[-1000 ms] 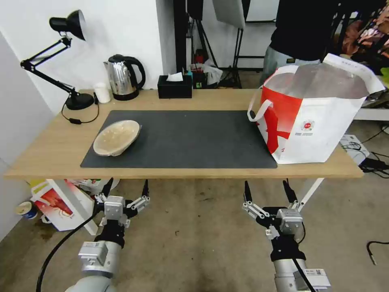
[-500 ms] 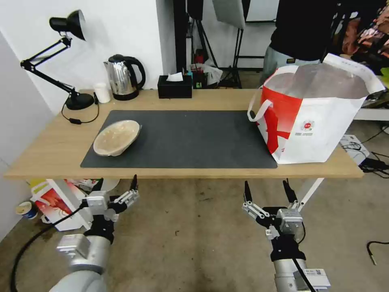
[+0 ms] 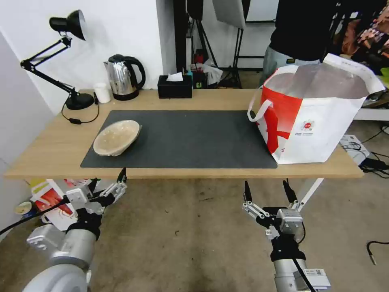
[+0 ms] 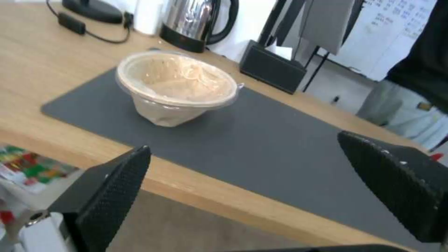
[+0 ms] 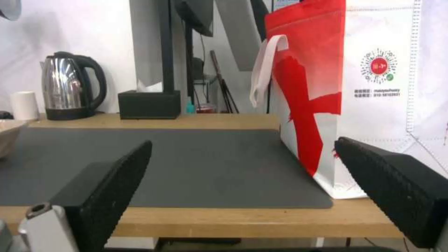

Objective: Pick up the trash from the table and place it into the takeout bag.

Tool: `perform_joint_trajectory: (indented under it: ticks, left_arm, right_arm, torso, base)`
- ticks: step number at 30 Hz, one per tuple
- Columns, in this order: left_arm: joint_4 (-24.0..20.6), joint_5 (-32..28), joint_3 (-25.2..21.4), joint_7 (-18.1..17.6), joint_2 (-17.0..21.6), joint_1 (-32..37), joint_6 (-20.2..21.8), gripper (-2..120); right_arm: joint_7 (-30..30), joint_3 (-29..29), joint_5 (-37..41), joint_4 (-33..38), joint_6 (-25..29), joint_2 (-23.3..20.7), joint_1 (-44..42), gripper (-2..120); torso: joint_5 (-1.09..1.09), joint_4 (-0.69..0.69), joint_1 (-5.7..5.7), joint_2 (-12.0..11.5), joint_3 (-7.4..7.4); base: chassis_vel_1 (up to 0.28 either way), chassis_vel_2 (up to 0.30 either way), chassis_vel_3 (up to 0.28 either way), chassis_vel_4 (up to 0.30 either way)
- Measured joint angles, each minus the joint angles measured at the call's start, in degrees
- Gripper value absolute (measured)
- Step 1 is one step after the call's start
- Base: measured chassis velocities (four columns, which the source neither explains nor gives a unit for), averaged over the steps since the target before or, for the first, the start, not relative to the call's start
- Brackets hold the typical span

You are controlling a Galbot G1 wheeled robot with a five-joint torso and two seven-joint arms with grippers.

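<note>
The trash in view is a shallow tan bowl [image 3: 116, 138] resting tilted on the left end of the dark-grey mat [image 3: 190, 138] on the table [image 3: 52, 146]. In the left wrist view the tan bowl [image 4: 177, 87] lies ahead of my left gripper [image 4: 243, 147]. The left gripper [image 3: 108, 181] is open, with nothing held, above table height just in front of the table's front edge, on the bowl's near side. My right gripper [image 3: 266, 188] is open and holds nothing, above table height in front of the front edge near the takeout bag [image 3: 316, 117]. The bag stands open on the table's right end, and the right wrist view faces its side [image 5: 364, 98].
A steel kettle [image 3: 123, 77], a black tissue box [image 3: 174, 87], a small white cup [image 3: 102, 93] and a black desk lamp [image 3: 60, 61] line the back of the table. A red-and-white carton [image 3: 52, 202] sits on the floor under the left end.
My left arm has swung left and slightly up, bringing its open gripper closer to the table's front edge in front of the bowl. The right arm has not moved.
</note>
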Motion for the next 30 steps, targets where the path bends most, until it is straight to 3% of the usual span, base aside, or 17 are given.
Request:
perform_joint_trajectory:
  ticks: [11,19,23,30]
  left_arm:
    - [-2.4,-14.0,-4.1,-1.5,0.7,-1.1,6.3,100]
    - [-2.5,-15.2,-4.4,-1.8,0.7,-1.2,6.7,100]
    - [-2.6,-21.7,-6.5,-3.2,1.4,-2.2,6.6,100]
    - [-2.7,-27.7,-8.5,-4.6,2.0,-3.0,6.3,100]
  right_arm:
    - [0.0,0.0,0.0,0.0,0.0,0.0,0.0,100]
    - [0.0,0.0,0.0,0.0,0.0,0.0,0.0,100]
    - [0.0,0.0,0.0,0.0,0.0,0.0,0.0,100]
    - [0.0,0.0,0.0,0.0,0.0,0.0,0.0,100]
  torso:
    - [0.01,0.0,0.0,0.0,0.0]
    - [0.0,0.0,0.0,0.0,0.0]
    - [0.0,0.0,0.0,0.0,0.0]
    - [0.0,0.0,0.0,0.0,0.0]
  base:
    - [0.0,0.0,0.0,0.0]
    - [0.0,0.0,0.0,0.0]
    - [0.0,0.0,0.0,0.0]
    - [0.0,0.0,0.0,0.0]
